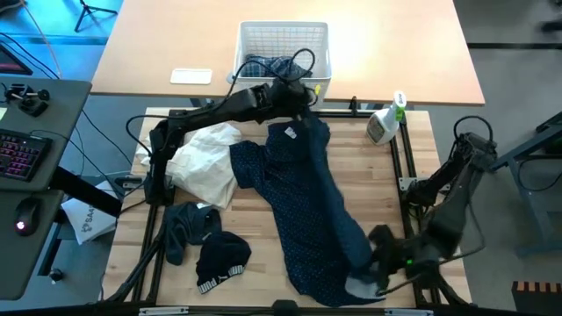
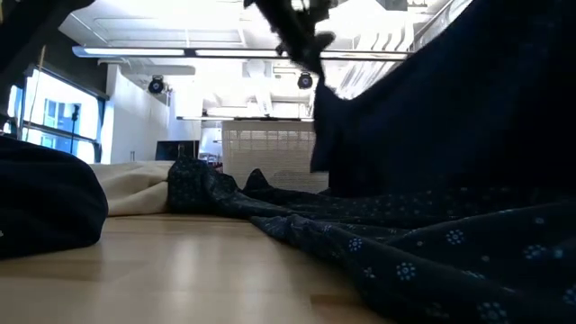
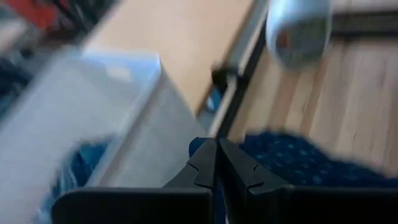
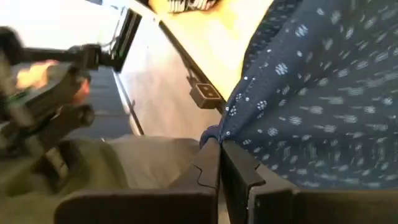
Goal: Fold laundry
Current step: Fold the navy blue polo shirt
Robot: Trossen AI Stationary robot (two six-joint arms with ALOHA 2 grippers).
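— Wooden table (image 1: pixel 255 233), what is lying on it?
— Navy dotted shirt (image 1: pixel 303 206) is stretching from far edge to near right corner; cream cloth (image 1: pixel 206 162) and dark pieces (image 1: pixel 206 246) are lying left.
— Basket (image 1: pixel 283 44)?
— Sitting beyond, plaid shirt (image 1: pixel 255 67) inside.
— Grippers?
— Left gripper (image 1: pixel 303 96) is pinching the shirt's far end; right gripper (image 1: pixel 379 279) is clamping its near corner.

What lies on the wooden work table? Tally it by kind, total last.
navy dotted shirt: 1
cream cloth: 1
small dark pieces: 2
spray bottle: 1
Total: 5
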